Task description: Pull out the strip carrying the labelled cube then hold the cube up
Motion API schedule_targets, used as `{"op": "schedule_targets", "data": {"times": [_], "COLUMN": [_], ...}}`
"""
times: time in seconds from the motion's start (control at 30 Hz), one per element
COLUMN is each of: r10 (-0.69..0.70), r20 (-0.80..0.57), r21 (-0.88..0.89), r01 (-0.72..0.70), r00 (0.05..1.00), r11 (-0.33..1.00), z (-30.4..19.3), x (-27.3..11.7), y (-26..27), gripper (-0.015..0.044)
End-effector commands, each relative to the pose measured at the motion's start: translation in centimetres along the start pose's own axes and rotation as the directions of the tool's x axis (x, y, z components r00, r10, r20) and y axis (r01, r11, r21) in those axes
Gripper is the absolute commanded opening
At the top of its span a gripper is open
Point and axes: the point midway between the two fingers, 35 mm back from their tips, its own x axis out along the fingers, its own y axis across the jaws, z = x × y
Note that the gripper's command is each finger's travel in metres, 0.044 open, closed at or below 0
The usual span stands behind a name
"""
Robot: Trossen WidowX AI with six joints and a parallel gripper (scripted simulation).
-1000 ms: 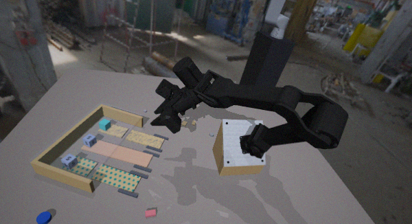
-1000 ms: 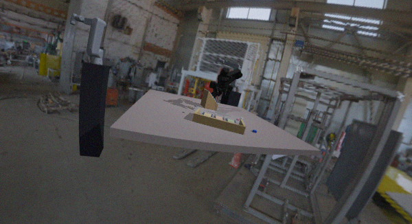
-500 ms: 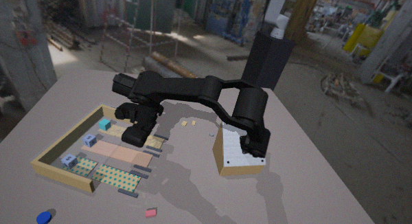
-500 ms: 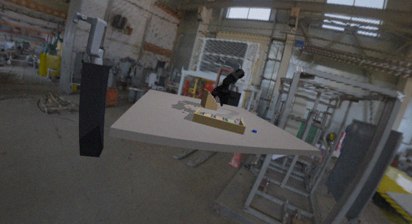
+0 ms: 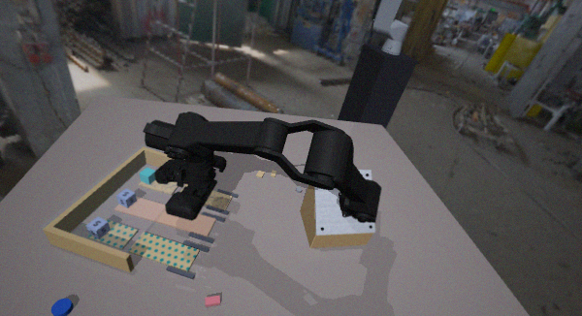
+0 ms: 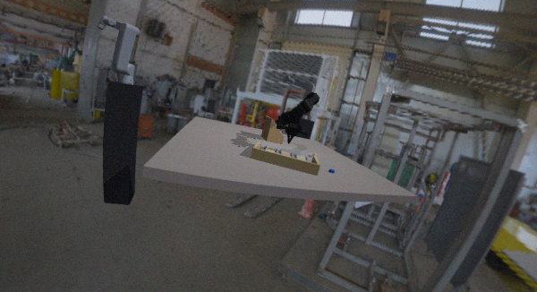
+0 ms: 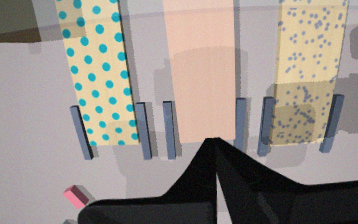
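Shut, with nothing gripped in the hand (image 5: pixel 182 213) (image 6: pixel 289 141) (image 7: pixel 213 139). Pointed down at the near end of the plain salmon strip (image 5: pixel 162 215) (image 7: pixel 202 75), with fingertips overlapping that end in the wrist view; impossible to tell whether touching. Unbroken where visible, and lying flat between guide rails on the tabletop (image 5: pixel 160 294) (image 6: pixel 215 168). At the far end of it, well apart from the hand, within the wooden frame (image 5: pixel 92 250) (image 6: pixel 285 162): the labelled cube (image 5: pixel 127 198). To one side, split by a gap: the teal-dotted strip (image 5: pixel 165 250) (image 7: pixel 100 55).
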Motion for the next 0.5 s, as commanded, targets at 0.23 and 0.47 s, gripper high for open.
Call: {"op": "schedule_targets", "data": {"times": [0.23, 0.47], "r10": [-0.003, -0.003], "r20": [-0.001, -0.002], "r21": [0.005, 0.005], "r01": [0.003, 0.003], "r00": [1.0, 1.0], "r11": [1.0, 1.0], "z": [-0.1, -0.2], "x": [1.8, 2.9], "y": [-0.1, -0.1], "gripper": [0.0, 0.0]}}
